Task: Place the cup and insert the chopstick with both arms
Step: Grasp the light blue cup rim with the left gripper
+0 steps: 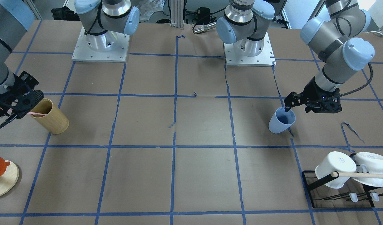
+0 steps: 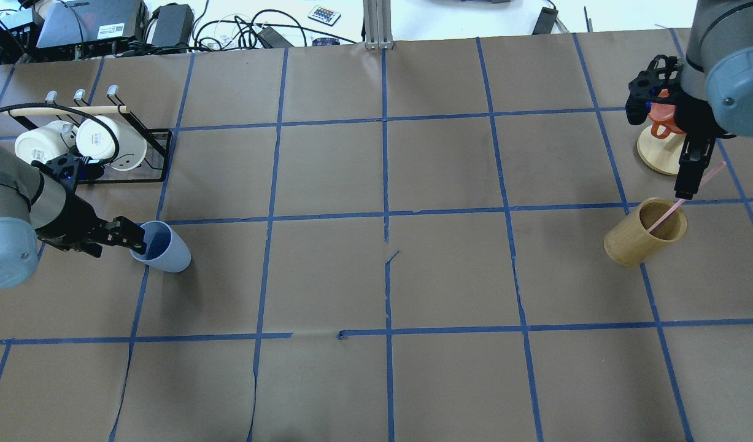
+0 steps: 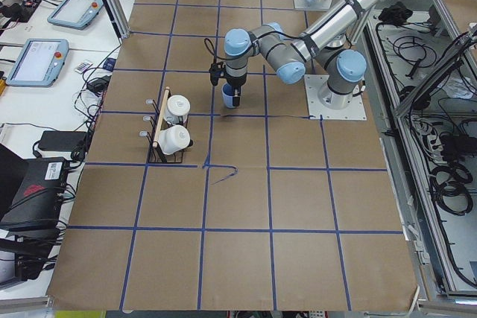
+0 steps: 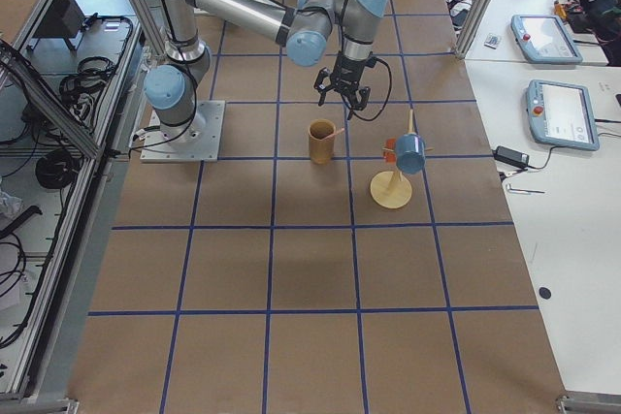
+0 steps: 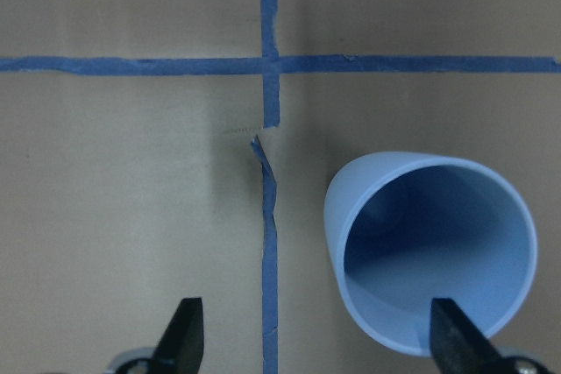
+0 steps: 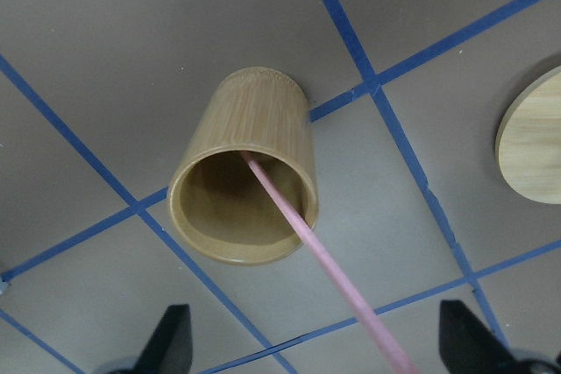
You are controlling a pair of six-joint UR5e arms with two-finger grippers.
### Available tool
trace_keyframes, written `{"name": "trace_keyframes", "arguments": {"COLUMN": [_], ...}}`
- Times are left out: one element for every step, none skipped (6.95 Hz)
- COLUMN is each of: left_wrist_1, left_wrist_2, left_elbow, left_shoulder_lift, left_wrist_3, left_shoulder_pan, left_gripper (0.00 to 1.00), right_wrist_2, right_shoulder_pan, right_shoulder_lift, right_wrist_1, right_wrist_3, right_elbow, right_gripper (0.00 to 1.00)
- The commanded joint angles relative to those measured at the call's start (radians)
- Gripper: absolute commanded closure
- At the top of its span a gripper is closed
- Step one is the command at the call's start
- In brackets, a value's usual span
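The light-blue cup (image 2: 167, 250) stands on the table at my left, and shows in the front view (image 1: 280, 122) and the left wrist view (image 5: 429, 251). My left gripper (image 2: 134, 238) is open at its rim, one finger over the cup's mouth and the other outside (image 5: 313, 304). A pale-pink chopstick (image 2: 664, 218) leans in the tan wooden cup (image 2: 634, 242) at my right, its upper end sticking out past the rim. My right gripper (image 2: 686, 184) is open above it, and the chopstick (image 6: 298, 225) passes between the spread fingers (image 6: 316, 311).
A black rack (image 2: 158, 156) with two white mugs (image 2: 109, 142) and a wooden dowel stands behind the blue cup. A round wooden stand (image 2: 655, 156) with an orange cup stands behind the wooden cup. Blue tape lines grid the brown table.
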Motion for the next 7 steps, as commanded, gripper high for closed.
{"name": "trace_keyframes", "arguments": {"left_wrist_1": [0.018, 0.020, 0.023, 0.026, 0.027, 0.008, -0.009], "left_wrist_2": [0.001, -0.001, -0.002, 0.009, 0.013, 0.010, 0.000], "left_elbow": [-0.022, -0.022, -0.021, -0.009, 0.011, 0.028, 0.031], "left_shoulder_lift": [-0.023, -0.043, -0.049, -0.046, -0.040, -0.012, 0.008], "left_wrist_3": [-0.012, -0.031, -0.142, -0.198, -0.222, -0.236, -0.270], "left_shoulder_pan": [-0.001, -0.003, -0.016, -0.074, -0.108, -0.119, -0.137], "left_gripper": [0.62, 0.86, 1.00, 1.00, 1.00, 1.00, 1.00], "right_wrist_2": [-0.010, -0.019, -0.054, -0.054, -0.054, -0.054, -0.054], "right_shoulder_pan": [0.000, -0.002, -0.018, -0.059, -0.095, -0.098, -0.098], "right_shoulder_lift": [0.022, 0.023, 0.022, 0.022, 0.020, 0.020, 0.020], "right_wrist_1": [-0.056, -0.059, -0.059, -0.059, -0.062, -0.061, -0.062], "right_wrist_3": [-0.123, -0.140, -0.143, -0.160, -0.207, -0.209, -0.209], "right_elbow": [0.008, 0.022, 0.037, 0.051, 0.056, 0.056, 0.056], "right_gripper": [0.02, 0.02, 0.02, 0.04, 0.06, 0.17, 0.27]}}
